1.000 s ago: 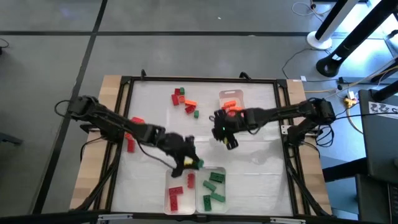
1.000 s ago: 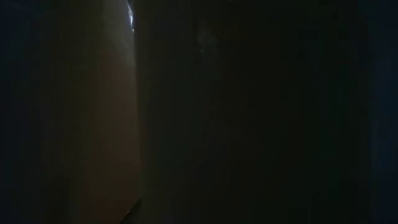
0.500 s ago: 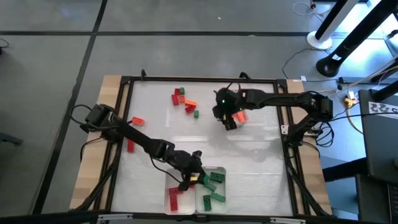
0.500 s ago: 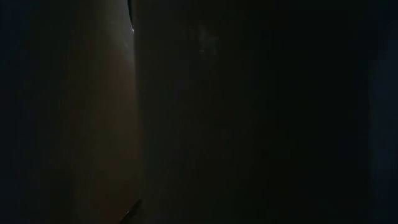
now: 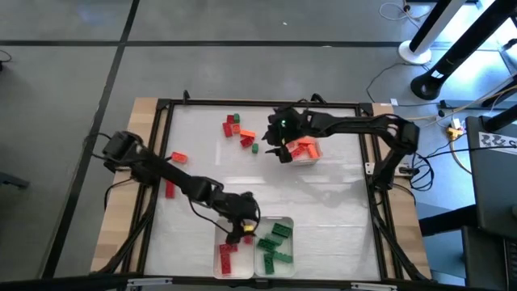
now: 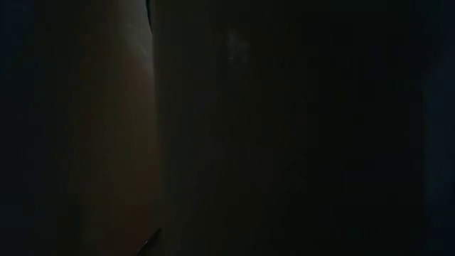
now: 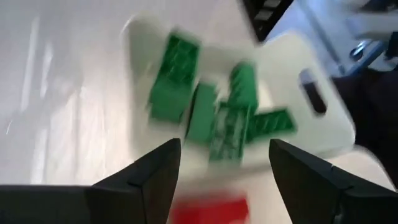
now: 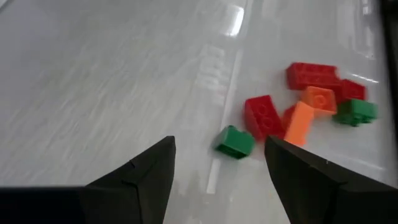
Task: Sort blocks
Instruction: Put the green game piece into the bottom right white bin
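Note:
In the high view my left gripper (image 5: 244, 228) hovers at the far edge of two white trays by the table's near edge: one with red blocks (image 5: 228, 255), one with green blocks (image 5: 275, 246). Its wrist view shows the gripper (image 7: 225, 146) open and empty above the green blocks (image 7: 217, 109), with a red block (image 7: 208, 210) below. My right gripper (image 5: 279, 150) is beside the white tray holding orange blocks (image 5: 304, 148). It is open (image 8: 219, 142) and empty, pointing at a loose cluster: green, red and orange blocks (image 8: 300, 122) lying on the table.
The loose cluster (image 5: 239, 129) lies near the table's far edge, left of centre. Two red blocks (image 5: 178, 158) (image 5: 170, 190) lie toward the left edge. A black frame (image 5: 160, 162) rims the table. The low view is dark and shows nothing.
My left gripper has moved toward the near edge, out over the trays, then drawn back a little toward the left. My right gripper has moved toward the far edge past the orange tray, then left toward the loose cluster.

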{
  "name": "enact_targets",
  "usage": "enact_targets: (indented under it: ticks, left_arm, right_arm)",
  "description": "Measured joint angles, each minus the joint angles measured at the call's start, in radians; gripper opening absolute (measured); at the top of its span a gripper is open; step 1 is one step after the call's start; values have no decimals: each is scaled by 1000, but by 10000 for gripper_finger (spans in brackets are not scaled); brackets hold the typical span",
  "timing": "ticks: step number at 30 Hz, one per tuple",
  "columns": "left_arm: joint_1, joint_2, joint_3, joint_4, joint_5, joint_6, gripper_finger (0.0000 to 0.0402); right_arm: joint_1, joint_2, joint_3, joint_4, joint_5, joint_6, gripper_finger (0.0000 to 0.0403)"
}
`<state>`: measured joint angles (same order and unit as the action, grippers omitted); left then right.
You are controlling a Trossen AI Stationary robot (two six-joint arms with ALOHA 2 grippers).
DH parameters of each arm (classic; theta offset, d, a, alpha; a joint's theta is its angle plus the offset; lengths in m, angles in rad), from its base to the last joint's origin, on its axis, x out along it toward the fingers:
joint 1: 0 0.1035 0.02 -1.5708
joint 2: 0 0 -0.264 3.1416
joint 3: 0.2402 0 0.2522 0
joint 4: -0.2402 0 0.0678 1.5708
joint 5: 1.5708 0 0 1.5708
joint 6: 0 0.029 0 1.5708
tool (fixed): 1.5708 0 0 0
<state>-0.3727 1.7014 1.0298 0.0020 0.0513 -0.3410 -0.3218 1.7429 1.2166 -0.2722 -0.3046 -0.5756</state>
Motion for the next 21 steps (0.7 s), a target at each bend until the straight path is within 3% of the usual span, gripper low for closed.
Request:
enact_targets:
  ticks: [3,11,17,21]
  left_arm:
    - [8,-76,0,-170,-3,-26,235]
    - [6,-266,0,-372,-67,4,235]
    - [7,-358,0,-496,-149,4,235]
    - [7,-400,0,-545,-194,30,235]
  right_arm:
    - [0,48,0,60,-2,18,248]
    - [0,157,-1,268,7,197,248]
    - [1,175,0,247,144,210,248]
    - [1,175,0,244,156,256,248]
